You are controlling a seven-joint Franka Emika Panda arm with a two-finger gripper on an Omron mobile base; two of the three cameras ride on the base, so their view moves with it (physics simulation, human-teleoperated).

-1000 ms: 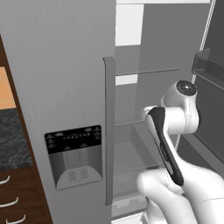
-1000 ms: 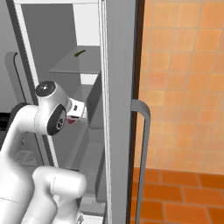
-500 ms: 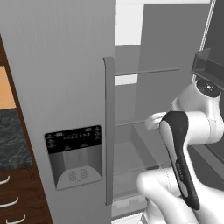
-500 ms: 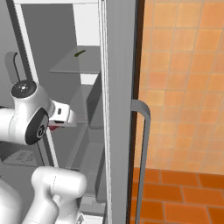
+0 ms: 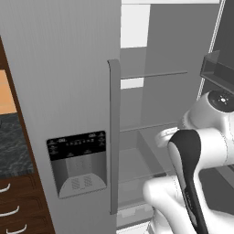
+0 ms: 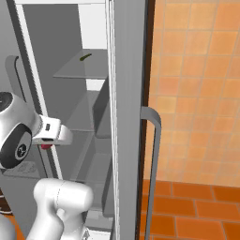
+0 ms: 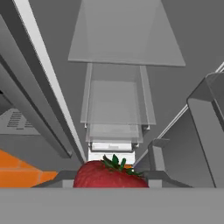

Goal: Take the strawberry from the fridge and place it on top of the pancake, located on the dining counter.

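Observation:
The grey fridge (image 5: pixel 68 91) has its right compartment open, and its glass shelves (image 6: pixel 89 70) are bare apart from one small item. My gripper (image 6: pixel 47 144) is just outside the compartment's front edge, shut on the strawberry (image 6: pixel 46 146), which shows as a small red bit under the white hand. In the hand view the strawberry (image 7: pixel 109 175), with its green leaves, sits close to the camera at the bottom, facing the shelves. The fingertips show on either side of it. The pancake and the dining counter are out of view.
A small dark green item (image 6: pixel 86 57) lies on the upper shelf. The closed left door carries the black dispenser panel (image 5: pixel 77 160) and a long handle (image 5: pixel 114 137). The open right door (image 6: pixel 129 117) stands edge-on before an orange tiled wall (image 6: pixel 197 93). Door bins (image 5: pixel 219 73) hang at the right.
The arm has drawn back out of the fridge compartment, carrying the strawberry with it. The hand moved leftward in the right base view. The grip has not changed.

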